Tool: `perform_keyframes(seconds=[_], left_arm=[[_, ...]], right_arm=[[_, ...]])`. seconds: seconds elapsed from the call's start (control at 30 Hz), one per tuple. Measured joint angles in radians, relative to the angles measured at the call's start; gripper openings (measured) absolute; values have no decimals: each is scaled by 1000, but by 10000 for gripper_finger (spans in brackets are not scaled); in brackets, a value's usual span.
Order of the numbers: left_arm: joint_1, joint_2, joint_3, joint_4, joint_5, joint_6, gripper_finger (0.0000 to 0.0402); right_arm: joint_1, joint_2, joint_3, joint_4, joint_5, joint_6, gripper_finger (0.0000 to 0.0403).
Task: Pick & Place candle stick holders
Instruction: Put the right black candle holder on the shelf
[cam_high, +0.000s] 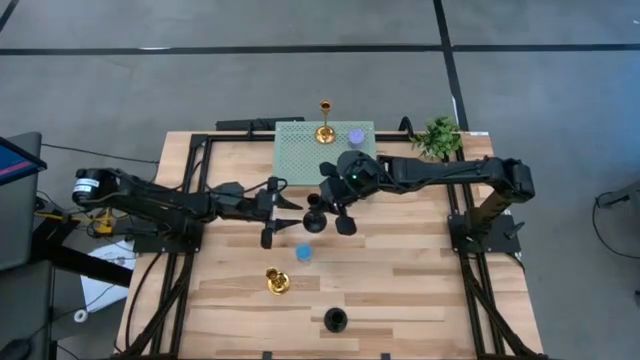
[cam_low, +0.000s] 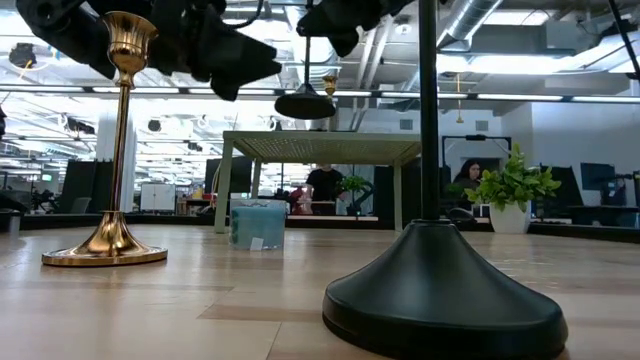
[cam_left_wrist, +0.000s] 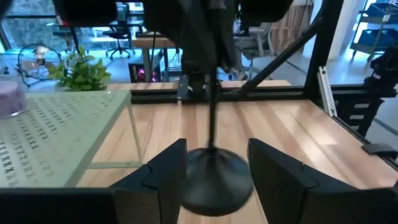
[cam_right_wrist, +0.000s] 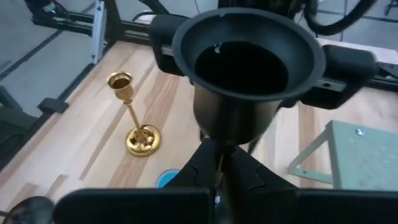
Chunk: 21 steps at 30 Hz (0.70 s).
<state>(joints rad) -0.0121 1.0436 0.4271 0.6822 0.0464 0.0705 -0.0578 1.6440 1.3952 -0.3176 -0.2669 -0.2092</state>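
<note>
- We keep the right gripper clenched on the black candle stick holder, lifted clear off the table.
- We hold the left gripper released, flanking its base.
- We bring it and the left gripper together for a handover.

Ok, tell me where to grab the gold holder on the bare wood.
Take the gold candle stick holder by its slim stem, midway up, coming in level from the side: it stands upright, and its cup and base flare wider than the stem.

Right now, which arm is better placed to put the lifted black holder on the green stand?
The right gripper is: it is shut on the black holder beside the green stand. The left gripper is open.
</note>
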Motion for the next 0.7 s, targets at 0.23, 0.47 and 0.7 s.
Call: perform_keyframes(seconds=[0.23,0.47,0.7], left_arm=[[-22,18,0,85,0,0,170],[-22,30,0,104,-1,0,169],[-21,103,33,127,-1,-22,163]], right_arm=[[11,0,0,51,6,-4,0],[13,0,0,78,6,-11,0],[13,0,0,104,6,-11,0]])
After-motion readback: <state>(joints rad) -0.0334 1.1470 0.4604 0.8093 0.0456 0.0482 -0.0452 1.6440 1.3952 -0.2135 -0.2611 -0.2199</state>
